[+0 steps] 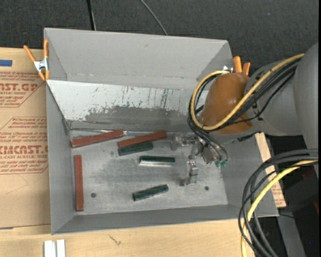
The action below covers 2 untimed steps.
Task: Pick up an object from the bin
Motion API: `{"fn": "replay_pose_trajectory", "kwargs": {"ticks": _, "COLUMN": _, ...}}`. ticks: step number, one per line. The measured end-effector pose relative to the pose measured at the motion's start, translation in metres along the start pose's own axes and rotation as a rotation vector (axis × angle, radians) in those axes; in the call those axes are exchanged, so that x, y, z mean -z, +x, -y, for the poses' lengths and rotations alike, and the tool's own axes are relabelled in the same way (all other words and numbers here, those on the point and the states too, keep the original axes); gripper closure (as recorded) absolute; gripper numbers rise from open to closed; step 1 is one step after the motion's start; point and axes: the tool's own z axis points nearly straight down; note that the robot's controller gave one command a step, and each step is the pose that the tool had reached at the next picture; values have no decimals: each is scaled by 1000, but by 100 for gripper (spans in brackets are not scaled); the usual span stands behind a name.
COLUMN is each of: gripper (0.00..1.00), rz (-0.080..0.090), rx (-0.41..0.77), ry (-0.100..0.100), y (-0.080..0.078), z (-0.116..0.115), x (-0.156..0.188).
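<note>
Here gripper (190,176) over scuffed grey bin (109,180) floor.

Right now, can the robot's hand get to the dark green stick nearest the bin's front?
Probably yes: the hand is close beside that dark green stick, with bare bin floor between them and nothing lying on it.

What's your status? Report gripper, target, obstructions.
Gripper low at the bin's view-right side. Nearest: dark bar, view-left of it, apart. Nothing between them; front bar lies off to the side.
</note>
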Motion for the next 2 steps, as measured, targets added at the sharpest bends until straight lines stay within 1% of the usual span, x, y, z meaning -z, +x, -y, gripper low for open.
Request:
{"fn": "replay_pose_trajectory", "kwargs": {"ticks": 1, "gripper": 100, "rz": -1, "rx": 384, "ry": -2, "y": 17, "z": -107, "x": 0}}
{"fn": "replay_pose_trajectory", "kwargs": {"ticks": 2, "gripper": 0, "rz": -1, "rx": 383, "ry": -2, "y": 17, "z": -107, "x": 0}}
